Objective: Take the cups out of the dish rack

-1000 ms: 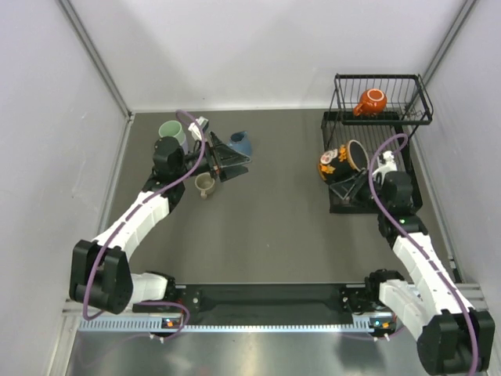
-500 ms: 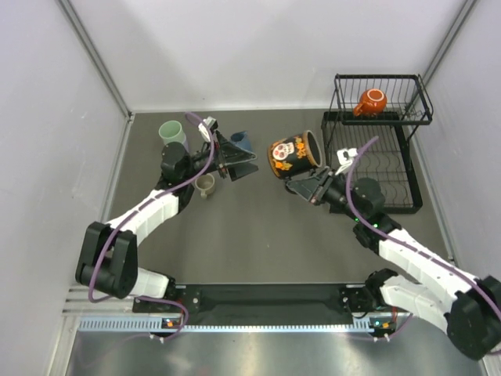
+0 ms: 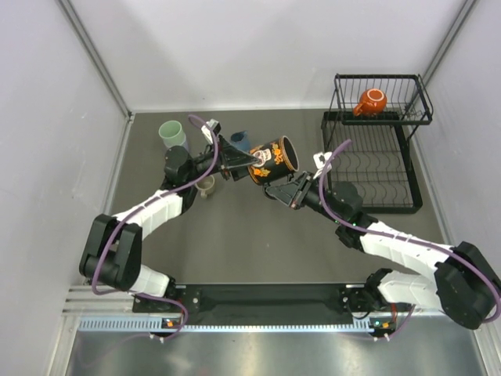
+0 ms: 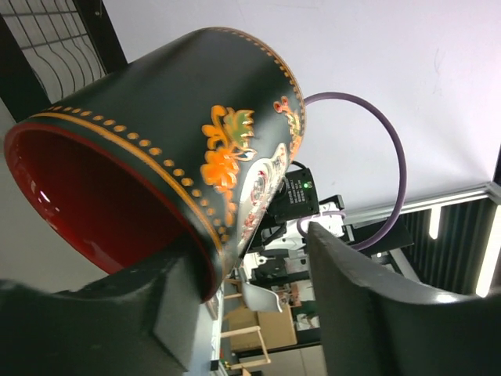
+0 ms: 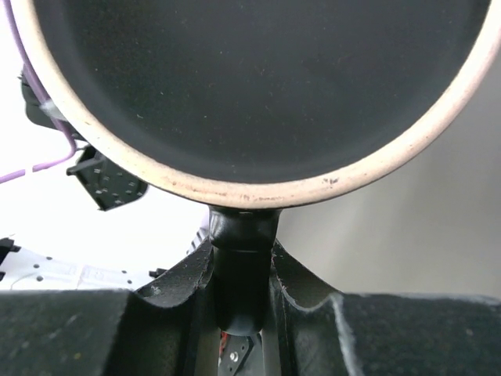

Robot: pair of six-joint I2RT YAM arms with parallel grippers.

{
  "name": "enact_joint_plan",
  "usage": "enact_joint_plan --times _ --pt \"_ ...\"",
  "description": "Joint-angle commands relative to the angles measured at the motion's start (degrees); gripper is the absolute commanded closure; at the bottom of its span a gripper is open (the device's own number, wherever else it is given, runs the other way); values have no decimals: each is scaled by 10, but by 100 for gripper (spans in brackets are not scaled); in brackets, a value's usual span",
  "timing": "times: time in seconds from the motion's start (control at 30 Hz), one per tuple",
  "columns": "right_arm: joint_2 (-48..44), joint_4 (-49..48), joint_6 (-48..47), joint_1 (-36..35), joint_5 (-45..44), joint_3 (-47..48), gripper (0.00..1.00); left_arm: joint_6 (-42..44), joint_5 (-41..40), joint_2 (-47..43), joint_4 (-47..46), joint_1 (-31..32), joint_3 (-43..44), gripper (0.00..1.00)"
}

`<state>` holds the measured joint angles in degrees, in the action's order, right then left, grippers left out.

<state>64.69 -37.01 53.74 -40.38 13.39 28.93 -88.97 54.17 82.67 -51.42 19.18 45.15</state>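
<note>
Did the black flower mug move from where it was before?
Yes. The black floral mug went left, out of the dish rack and across the table, carried by the right gripper. It is now beside the blue mug.

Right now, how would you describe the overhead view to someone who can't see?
The right arm's tool holds a black floral mug by its handle above the table, and the left arm's open tool is at its rim. An orange mug sits in the raised basket of the dish rack.
</note>
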Motion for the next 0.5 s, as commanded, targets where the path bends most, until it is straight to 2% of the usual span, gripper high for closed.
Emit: enact_joint_plan --times 0.0,0.13,0.17,0.23,0.27,0.3,0.37,0.47 --pt "-3 -177 -9 -13 -12 40 100 -23 1 8 -86 3 -8 45" --pt "17 -179 -8 -19 -13 38 100 -50 -2 19 -126 7 -10 55" --pt "18 -184 -7 -21 -13 35 100 -52 -3 21 -129 8 -10 63" --pt "25 -196 -4 -22 -20 27 95 -62 -3 24 -141 9 -8 71" --pt "27 -197 -3 -22 -22 26 94 -66 -3 25 -144 10 -8 79" --pt "28 -195 -3 -22 -24 24 92 -70 -3 25 -144 10 -8 100" --pt "26 -181 -9 -22 -27 23 86 -72 -5 23 -143 10 -8 100" --pt "11 -126 -29 -21 -37 30 66 -53 -4 21 -134 10 -1 100"
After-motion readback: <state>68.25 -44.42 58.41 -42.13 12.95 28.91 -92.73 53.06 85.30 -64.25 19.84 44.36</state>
